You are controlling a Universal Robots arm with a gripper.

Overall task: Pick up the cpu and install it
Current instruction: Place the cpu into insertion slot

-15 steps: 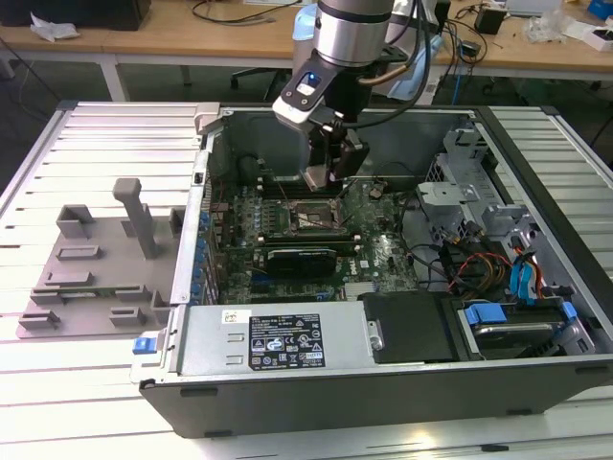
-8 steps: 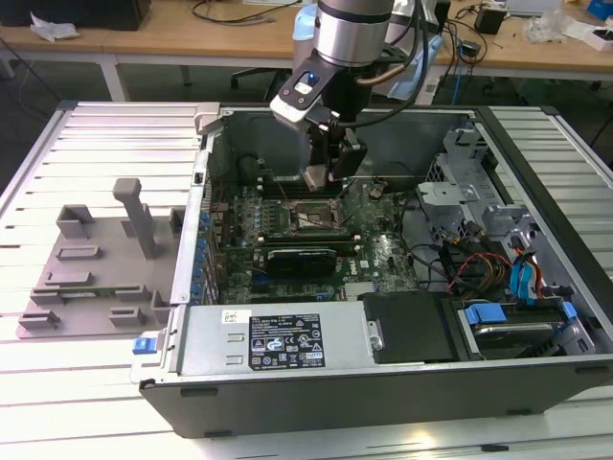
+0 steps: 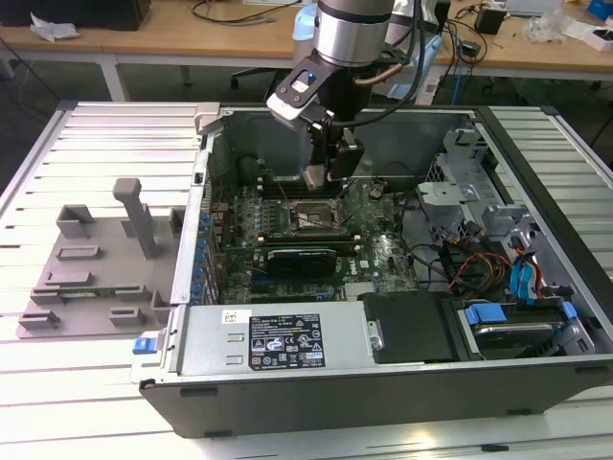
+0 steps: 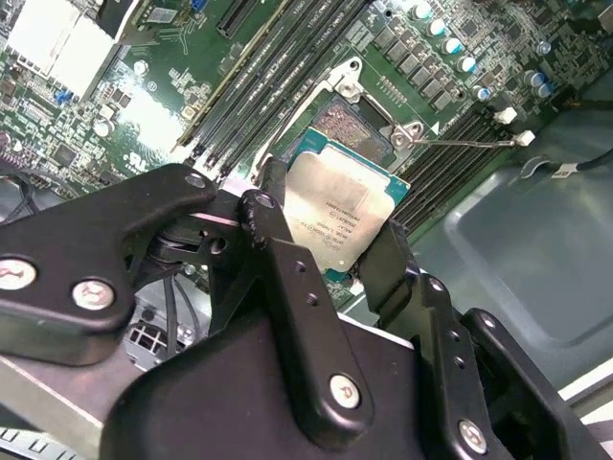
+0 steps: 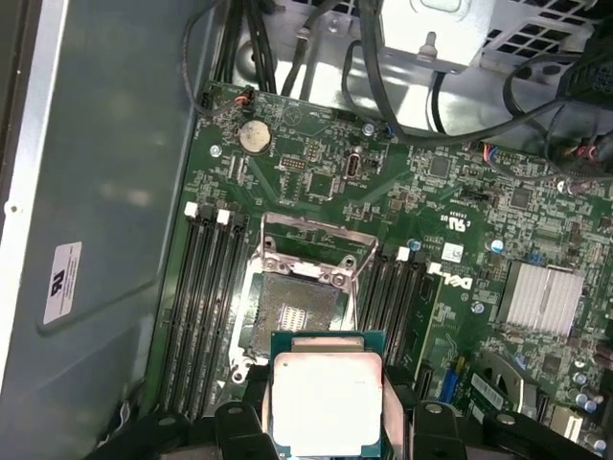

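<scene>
Hanging just above the board, the small flat square cpu (image 5: pixel 328 407) with its pale silvery metal lid and green edge is pinched on two opposite sides by the black gripper (image 4: pixel 329 220). The fingers (image 4: pixel 388 264) are clamped right onto it.

The chip is held close beside the square black-framed socket (image 5: pixel 295 311) but isn't seated in it. The socket's contact field is exposed and its metal retention frame (image 5: pixel 316 251) is flipped up. Long black memory slots (image 5: pixel 206 307) are lined up on both sides of the socket on the green motherboard (image 5: pixel 326 163). A round silver coin battery (image 5: pixel 253 136) and a ribbed silvery heatsink (image 5: pixel 546 297) are mounted there too.

In the exterior view, everything is housed in an open dark grey computer case (image 3: pixel 383 379) laid flat on a white slatted table (image 3: pixel 115 134). A grey plastic tray with upright posts (image 3: pixel 96 259) is parked on the exterior view's left, well apart from the gripper.
</scene>
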